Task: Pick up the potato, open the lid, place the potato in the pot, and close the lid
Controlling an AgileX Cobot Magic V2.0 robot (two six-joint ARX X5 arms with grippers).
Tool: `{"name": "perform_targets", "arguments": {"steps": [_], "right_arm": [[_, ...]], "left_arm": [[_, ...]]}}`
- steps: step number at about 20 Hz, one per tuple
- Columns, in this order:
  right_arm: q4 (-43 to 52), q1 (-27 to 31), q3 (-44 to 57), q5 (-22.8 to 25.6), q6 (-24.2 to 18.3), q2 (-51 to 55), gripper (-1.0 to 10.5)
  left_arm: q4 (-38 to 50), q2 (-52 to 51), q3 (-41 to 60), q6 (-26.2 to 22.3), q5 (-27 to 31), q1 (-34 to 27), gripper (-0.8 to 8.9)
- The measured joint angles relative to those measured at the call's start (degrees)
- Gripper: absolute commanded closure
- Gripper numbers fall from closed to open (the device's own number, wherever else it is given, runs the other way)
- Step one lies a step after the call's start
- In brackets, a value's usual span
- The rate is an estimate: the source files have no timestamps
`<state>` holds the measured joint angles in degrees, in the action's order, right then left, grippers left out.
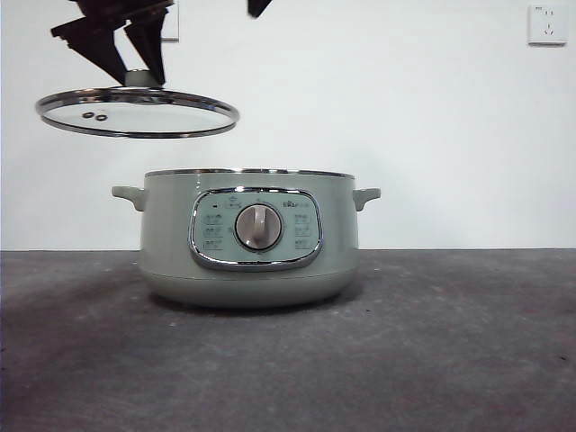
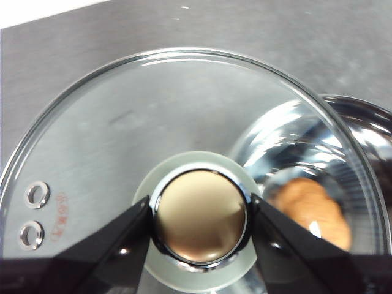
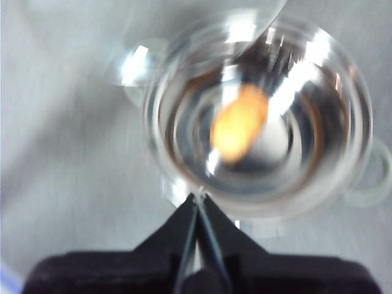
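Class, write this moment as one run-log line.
left gripper: shut on lid, raised | potato: in pot | right gripper: shut, empty, above pot

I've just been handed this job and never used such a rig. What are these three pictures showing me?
It is a two-armed table robot. One picture looks level across the table. The other two come from cameras on the wrists, looking down past each black tool.

On the table stands the green pot, uncovered. The left tool is shut on the knob of the glass lid and holds it in the air, beside and above the pot. The potato already lies inside the pot, as both wrist pictures show. The right tool is shut, holds nothing, and sits above the pot, though that picture is blurred.
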<state>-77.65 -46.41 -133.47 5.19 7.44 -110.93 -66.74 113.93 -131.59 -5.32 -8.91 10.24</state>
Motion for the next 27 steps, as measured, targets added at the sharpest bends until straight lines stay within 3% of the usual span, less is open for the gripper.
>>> {"name": "perform_targets", "arguments": {"steps": [7, 11, 18, 27], "right_arm": [[0.0, -0.7, 32.5, 5.4, -0.4, 23.8, 9.6], [-0.1, -0.8, 45.8, 9.5, 1.0, 34.3, 9.6], [5.7, -0.8, 59.4, 9.7, 3.3, 49.2, 9.6], [6.9, -0.8, 66.0, 6.8, 3.5, 57.4, 9.6]], "left_arm": [[-2.4, 0.0, 0.0, 0.0, 0.0, 6.3, 8.22], [-2.7, 0.0, 0.0, 0.0, 0.0, 9.8, 8.22], [-3.5, 0.4, 0.0, 1.9, -0.1, 13.8, 8.22], [-4.1, 4.8, 0.0, 3.0, 0.3, 16.7, 8.22]]}}
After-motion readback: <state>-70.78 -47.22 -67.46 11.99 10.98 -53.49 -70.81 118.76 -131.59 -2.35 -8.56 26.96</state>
